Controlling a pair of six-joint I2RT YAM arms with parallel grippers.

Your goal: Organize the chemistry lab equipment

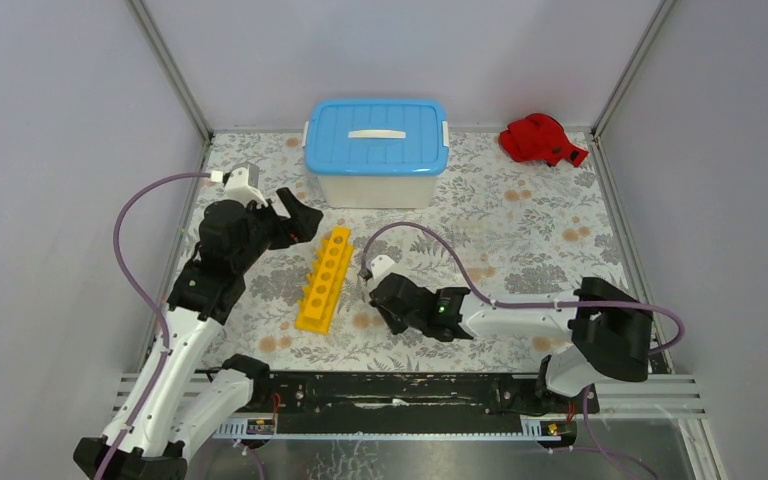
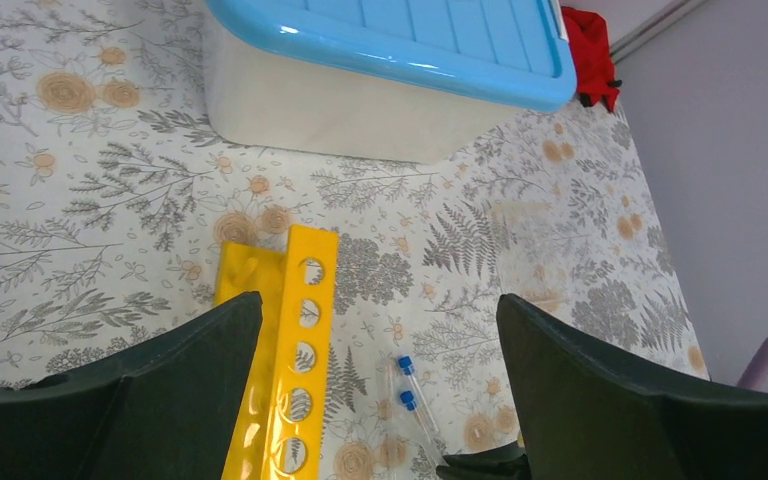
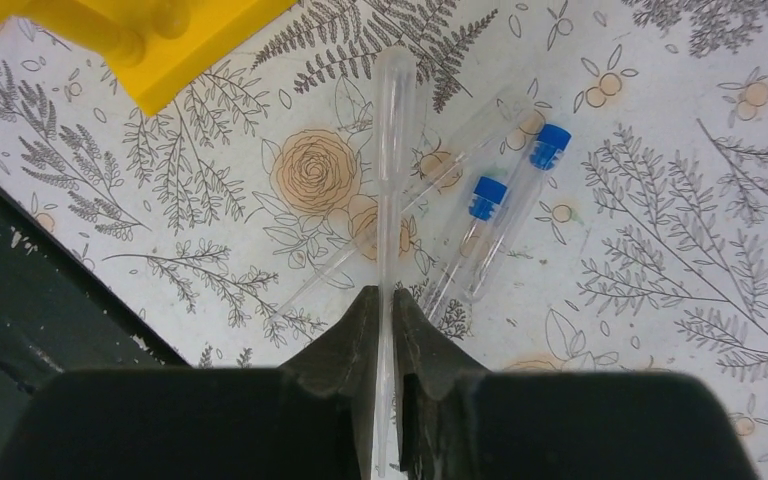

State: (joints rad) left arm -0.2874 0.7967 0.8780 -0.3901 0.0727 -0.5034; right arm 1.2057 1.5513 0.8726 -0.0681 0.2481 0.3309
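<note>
Mia: What is the robot doing right now?

Tom: It looks like the picking-up step. The right pincer (image 3: 388, 300) is squeezed almost shut on the thin stem of a clear dropper (image 3: 393, 110). The fat end of the dropper points away from the pincer. It is hard to tell if the dropper is off the table (image 1: 540, 230) yet.

Mia: And the other arm?

Tom: The left pincer (image 2: 378, 305) is wide open and holds nothing. It hangs above the far end of the yellow rack (image 1: 325, 278).

Mia: Where are the other lab things?

Tom: Two blue-capped tubes (image 3: 500, 235) lie side by side, just beside the held dropper. A second dropper (image 3: 465, 150) lies slanted across it, and the two seem to touch. The rack lies flat in the middle of the table, near them all.

Mia: What should come next?

Tom: Most likely a slow, straight lift, so the held dropper does not drag the second one or roll the tubes. Then it needs a home, maybe a hole in the rack.

Mia: Is there room to move?

Tom: Yes, toward the right and the back. The white tub (image 1: 376, 150) and the red cloth (image 1: 540, 140) are well apart from the pincer. The corner of the rack is close on one side, and the black rail (image 1: 410, 390) at the near edge is close too, so that way is tight.
</note>
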